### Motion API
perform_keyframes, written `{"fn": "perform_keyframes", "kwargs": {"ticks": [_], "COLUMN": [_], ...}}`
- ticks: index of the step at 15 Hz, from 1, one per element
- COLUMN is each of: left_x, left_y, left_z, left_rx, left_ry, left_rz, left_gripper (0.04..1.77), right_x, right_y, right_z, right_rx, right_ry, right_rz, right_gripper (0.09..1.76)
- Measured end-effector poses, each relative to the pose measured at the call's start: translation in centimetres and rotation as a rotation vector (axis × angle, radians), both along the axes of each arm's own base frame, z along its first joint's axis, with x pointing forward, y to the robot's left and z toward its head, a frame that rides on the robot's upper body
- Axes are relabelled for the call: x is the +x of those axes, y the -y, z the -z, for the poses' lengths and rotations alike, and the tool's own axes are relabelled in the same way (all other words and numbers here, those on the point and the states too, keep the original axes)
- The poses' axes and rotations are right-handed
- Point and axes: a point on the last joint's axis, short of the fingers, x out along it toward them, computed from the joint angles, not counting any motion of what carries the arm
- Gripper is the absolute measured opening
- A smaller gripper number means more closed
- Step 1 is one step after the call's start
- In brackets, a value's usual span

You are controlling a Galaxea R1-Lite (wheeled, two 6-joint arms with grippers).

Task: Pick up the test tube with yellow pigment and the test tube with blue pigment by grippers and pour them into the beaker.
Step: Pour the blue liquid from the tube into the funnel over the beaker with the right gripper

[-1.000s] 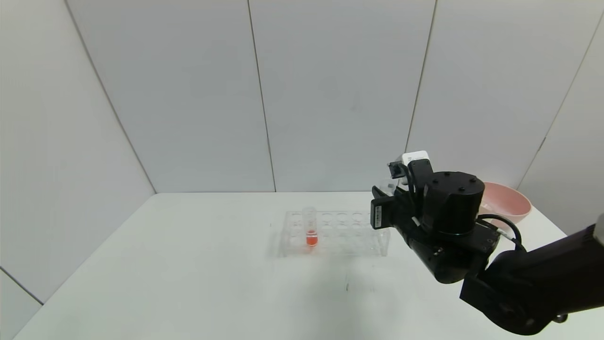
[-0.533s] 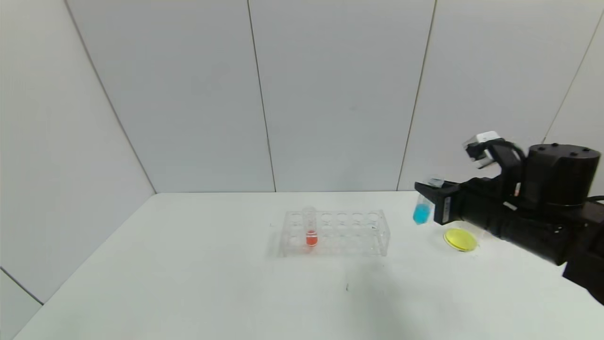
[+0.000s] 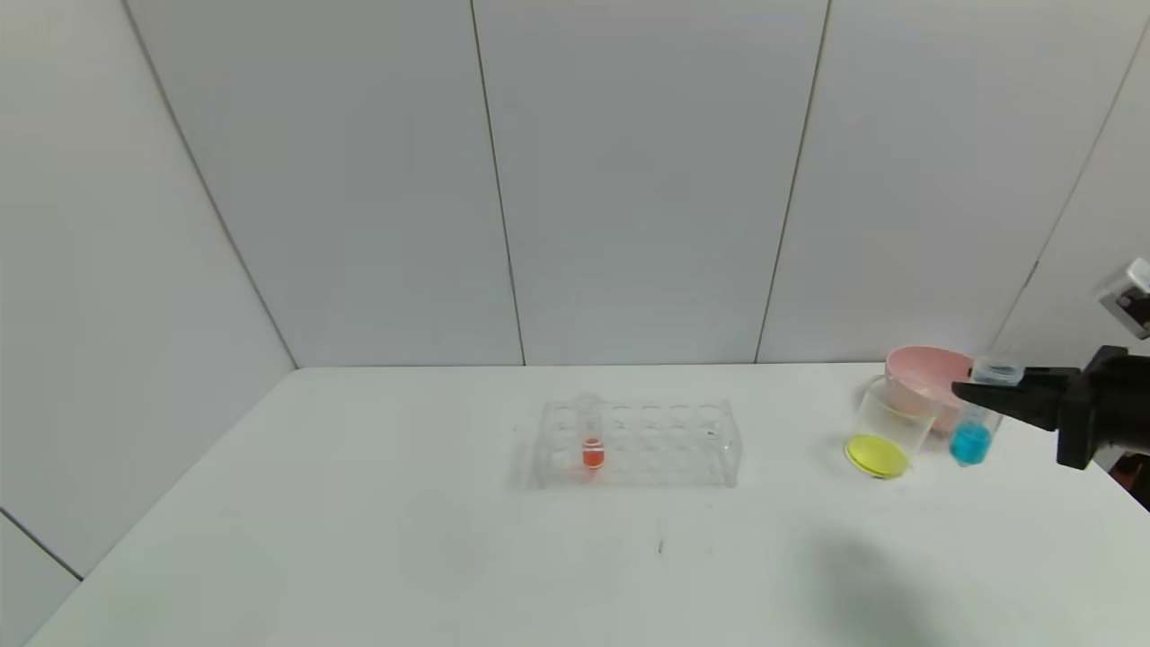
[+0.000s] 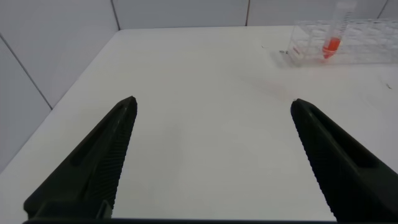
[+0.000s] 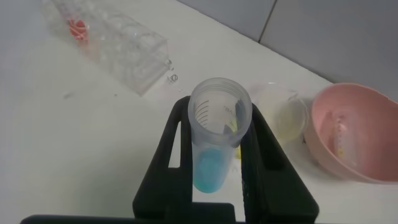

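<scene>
My right gripper [image 3: 968, 392] reaches in from the right edge and is shut on the test tube with blue pigment [image 3: 972, 438]. The tube hangs upright just right of the beaker [image 3: 889, 422], in front of the pink bowl. The beaker stands on the table with yellow liquid at its bottom. In the right wrist view the blue tube [image 5: 214, 155] sits between the black fingers [image 5: 264, 162], mouth open, with the beaker [image 5: 283, 115] beyond it. The test tube with yellow pigment lies in the pink bowl. My left gripper [image 4: 212, 102] is open and empty over bare table.
A clear many-holed rack [image 3: 665, 445] stands mid-table with one tube of red-orange liquid [image 3: 592, 436] in it. A pink bowl [image 3: 925, 382] sits behind the beaker at the far right. Grey walls close in the back and the left.
My right arm swung from the rack to the right with the blue tube, past the beaker. It now holds the tube just right of the beaker. Beaker and bowl are uncovered.
</scene>
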Motion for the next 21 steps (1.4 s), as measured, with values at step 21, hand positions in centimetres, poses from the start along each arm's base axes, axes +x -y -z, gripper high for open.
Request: {"fn": "perform_keyframes", "kwargs": {"ticks": [21], "left_x": [0.0], "left_y": [0.0], "left_z": [0.0], "left_rx": [0.000], "left_ry": [0.000], "left_rz": [0.000], "left_gripper": [1.76], "right_x": [11.4], "right_y": [4.2], "right_z": [-3.7], "right_rx": [-0.393], "right_ry": [-0.280], "right_rz": [0.034], "right_gripper": [0.50]}}
